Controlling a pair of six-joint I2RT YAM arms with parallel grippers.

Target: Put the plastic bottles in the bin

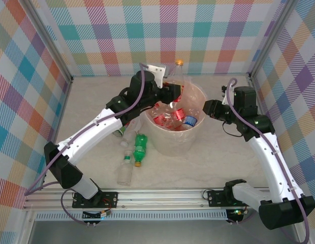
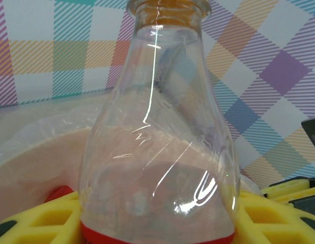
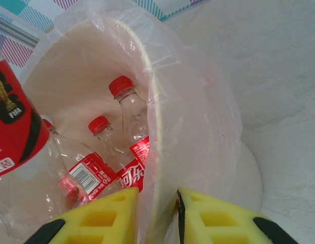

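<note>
Several plastic bottles (image 1: 170, 118) lie piled inside the bin (image 1: 172, 145) in the top view, mostly red-labelled with one blue label among them, so I judge the job well past halfway. At the bin's far rim the left gripper (image 1: 172, 93) holds an orange-capped bottle (image 1: 178, 73) upright, just above the opening and not yet let go. The right gripper (image 1: 207, 109) sits at the bin's right rim. On the bench (image 1: 208, 162) to the left of the bin at least three are left to collect: a green bottle (image 1: 140, 146), a clear bottle (image 1: 125, 172) nearer the arm bases, and a third bottle (image 1: 119, 133) partly hidden under the left arm. From the left wrist, the orange-capped bottle is clear and empty-looking, with a red band at its foot, and is clamped between the yellow pads (image 2: 35, 221); the bin's lined rim (image 2: 40, 134) shows behind it. From the right wrist, the gripper is narrow, one yellow finger inside the bin's wall (image 3: 86, 66) and one outside, apparently pinching the rim and its clear liner (image 3: 198, 101); inside stand red-capped bottles (image 3: 124, 101), their clear bodies crumpled and glossy.
</note>
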